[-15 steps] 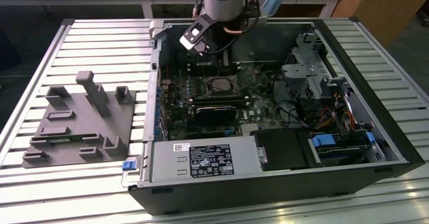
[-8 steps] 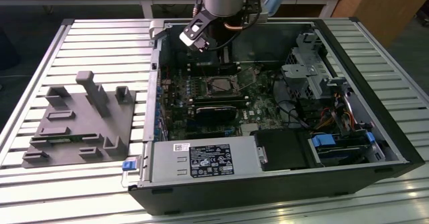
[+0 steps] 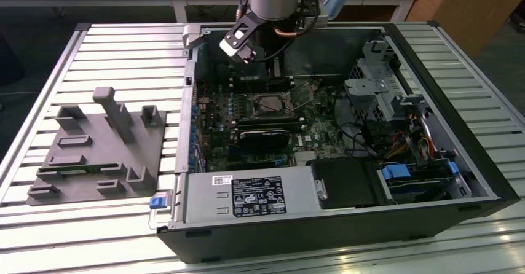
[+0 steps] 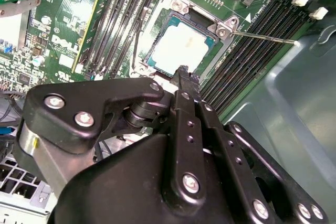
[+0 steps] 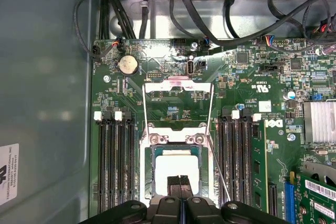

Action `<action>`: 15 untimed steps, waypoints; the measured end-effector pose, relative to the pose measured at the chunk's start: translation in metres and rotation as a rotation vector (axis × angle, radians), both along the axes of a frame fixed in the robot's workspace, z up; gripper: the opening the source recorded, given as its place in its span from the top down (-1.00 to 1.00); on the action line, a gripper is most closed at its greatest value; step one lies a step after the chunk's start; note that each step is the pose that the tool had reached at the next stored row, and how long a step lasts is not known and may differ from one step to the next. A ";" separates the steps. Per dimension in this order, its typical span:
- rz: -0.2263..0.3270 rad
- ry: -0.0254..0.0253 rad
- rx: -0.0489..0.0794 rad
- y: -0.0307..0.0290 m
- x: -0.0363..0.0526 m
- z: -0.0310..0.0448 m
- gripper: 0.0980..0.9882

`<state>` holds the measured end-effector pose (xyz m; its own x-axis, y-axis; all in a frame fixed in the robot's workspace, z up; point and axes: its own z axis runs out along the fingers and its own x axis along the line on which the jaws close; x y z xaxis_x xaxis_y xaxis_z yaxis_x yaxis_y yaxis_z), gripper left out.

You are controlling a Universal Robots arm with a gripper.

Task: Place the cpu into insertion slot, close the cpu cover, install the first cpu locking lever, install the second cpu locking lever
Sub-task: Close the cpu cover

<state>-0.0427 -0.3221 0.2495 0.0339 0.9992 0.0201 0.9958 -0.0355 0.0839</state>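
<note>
The cpu (image 5: 176, 167) lies flat in the insertion slot (image 5: 152, 153), its pale metal top showing in both wrist views (image 4: 181, 48). The cpu cover (image 5: 178, 83) is swung open away from the slot, with green board visible through its cut-out. Two thin wire locking levers (image 5: 217, 174) (image 4: 262, 36) stand free of the slot, one on each side. My gripper (image 5: 179, 183) (image 4: 184, 72) hovers over the cpu's edge, its black fingers pressed together with nothing between them. In the exterior view the arm (image 3: 275, 0) reaches into the far side of the case above the slot (image 3: 269, 105).
Long black memory slots (image 5: 113, 166) flank the socket. A labelled power supply box (image 3: 246, 195) and drive bay (image 3: 410, 179) fill the case front. Cables (image 5: 189, 9) run along the case wall. A grey fixture plate (image 3: 98, 148) sits on the slatted table at the exterior view's left.
</note>
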 end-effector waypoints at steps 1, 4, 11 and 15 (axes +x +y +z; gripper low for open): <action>0.000 0.0000 0.000 0.0000 0.0000 0.0000 0.98; 0.000 0.0000 0.000 0.0000 0.0000 0.0000 0.98; 0.000 0.0001 0.000 0.0000 0.0049 0.0001 0.98; 0.000 0.0000 0.000 0.0000 0.0083 0.0001 0.98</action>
